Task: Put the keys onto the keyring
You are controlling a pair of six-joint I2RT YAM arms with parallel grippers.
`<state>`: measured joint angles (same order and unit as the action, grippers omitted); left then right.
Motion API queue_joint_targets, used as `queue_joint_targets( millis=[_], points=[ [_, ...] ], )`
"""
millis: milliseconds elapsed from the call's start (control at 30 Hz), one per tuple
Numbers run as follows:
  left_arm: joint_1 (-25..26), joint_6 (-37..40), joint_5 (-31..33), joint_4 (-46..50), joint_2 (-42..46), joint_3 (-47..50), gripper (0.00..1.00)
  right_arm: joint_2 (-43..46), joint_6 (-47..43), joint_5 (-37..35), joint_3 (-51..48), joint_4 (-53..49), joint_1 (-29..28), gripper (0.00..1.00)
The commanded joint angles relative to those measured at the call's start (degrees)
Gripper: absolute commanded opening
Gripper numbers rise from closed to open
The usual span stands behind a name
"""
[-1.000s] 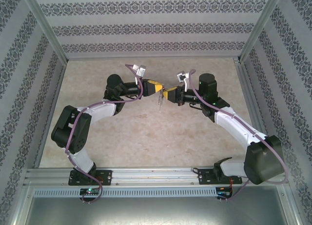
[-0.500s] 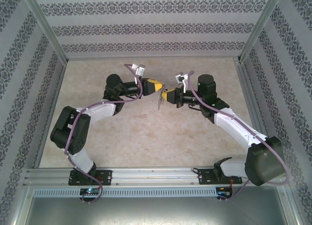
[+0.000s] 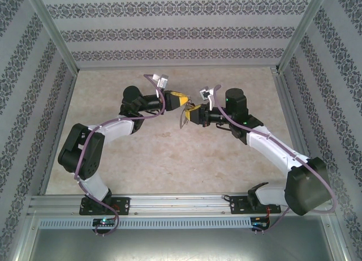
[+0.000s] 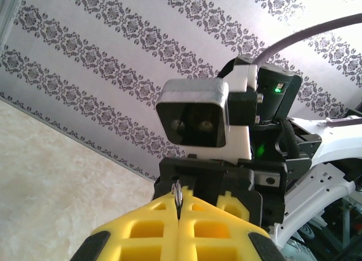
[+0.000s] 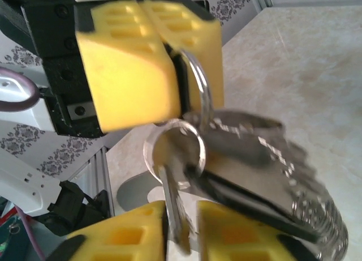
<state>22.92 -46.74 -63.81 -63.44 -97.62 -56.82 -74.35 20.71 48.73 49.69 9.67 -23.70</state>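
Right wrist, left end effector (image 5: pixel 173 52) pinching keyring (image 5: pixel 205 85)

Yellow left gripper (image 4: pixel 178 203), silver keyring (image 5: pixel 207 91), damask-striped walls (image 3: pixel 181 34) (table (image 3: pixel 169 159) marbled beige)

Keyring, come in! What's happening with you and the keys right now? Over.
Left fingers shut on thin silver oval metal keyring. Right fingers straddle small silver metal key, grip unclear. Silver beaded chain dangles close beside.

Left tool (image 3: pixel 184 105) and right tool (image 3: pixel 189 114) meet above table (image 3: pixel 169 165), keyring (image 3: pixel 182 119) between
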Motion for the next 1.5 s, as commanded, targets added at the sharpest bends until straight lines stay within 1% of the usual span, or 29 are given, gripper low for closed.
queue_joint_targets(
  millis=[0, 67, 100, 300, 433, 533, 633, 900, 1200, 1333, 1467],
  points=[
    [0.5, 1.0, 0.5, -2.5, 2.5, -0.2, 0.00, 2.1, -0.7, -0.9, -2.2, -0.7, 1.3, 0.28],
    [0.6, 0.6, 0.4, -3.1, 2.4, -0.2, 0.00, 4.1, -0.2, -1.4, -3.8, -0.7, 2.3, 0.33],
    [0.6, 0.4, 0.4, -3.3, 2.4, -0.2, 0.00, 5.2, -0.1, -1.8, -4.6, -0.7, 2.7, 0.34],
    [0.6, 0.2, 0.1, -3.8, 2.3, -0.1, 0.00, 13.5, 4.0, -4.3, -9.7, 1.8, 7.3, 0.34],
    [0.6, -0.2, 0.0, -4.8, 1.9, 0.0, 0.00, 16.3, 8.4, -7.7, -8.8, 4.0, 7.8, 0.34],
    [0.5, -0.8, 0.0, -5.6, 1.5, -0.3, 0.00, 15.9, 12.9, -10.1, -7.7, 7.8, 7.3, 0.34],
    [0.6, -1.7, 0.1, -6.9, 1.1, -0.3, 0.00, 14.1, 15.9, -10.2, -6.2, 11.3, 6.3, 0.31],
    [0.5, -1.7, 0.0, -7.0, 1.1, -0.1, 0.00, 8.6, 15.5, -10.5, -2.0, 12.8, 1.7, 0.28],
    [0.5, -1.5, 0.5, -6.9, 1.5, -0.1, 0.00, 3.9, 14.8, -10.0, -2.9, 13.4, -2.0, 0.18],
    [0.6, -1.3, 0.5, -6.7, 1.6, -0.1, 0.00, 4.1, 14.6, -10.5, -4.0, 13.3, -2.4, 0.18],
    [0.6, -1.1, 0.6, -6.6, 1.8, 0.1, 0.00, 6.8, 13.4, -11.2, -4.4, 10.7, -1.1, 0.19]
  ],
)
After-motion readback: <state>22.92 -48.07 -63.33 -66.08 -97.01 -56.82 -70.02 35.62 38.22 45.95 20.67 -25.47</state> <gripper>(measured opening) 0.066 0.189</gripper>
